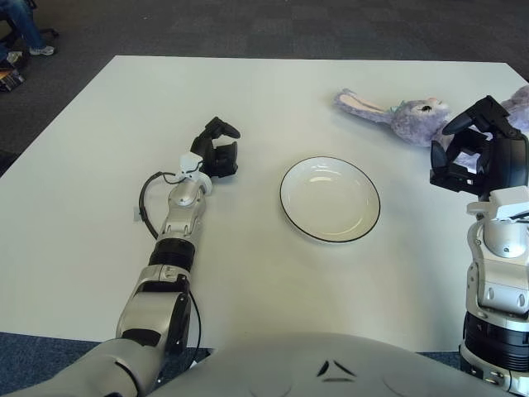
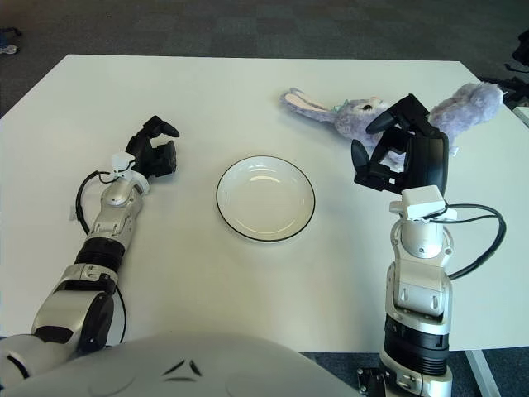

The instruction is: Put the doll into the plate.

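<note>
I see the purple plush rabbit doll (image 2: 376, 114) lying on its side at the far right of the white table (image 1: 273, 91), well apart from the white black-rimmed plate (image 2: 265, 198) at centre. Right hand (image 2: 397, 153) hovers just in front of the doll, fingers curled, holding nothing. Left hand (image 1: 216, 152) shows left of the plate, fingers curled, empty.

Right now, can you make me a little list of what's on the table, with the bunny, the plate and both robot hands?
doll: purple plush bunny, lying at the table's far right, outside the plate
plate: white round plate with dark rim, holding nothing
right robot hand: raised just in front of the bunny, fingers curled, holding nothing
left robot hand: left of the plate, fingers curled, holding nothing
table: white tabletop
</note>
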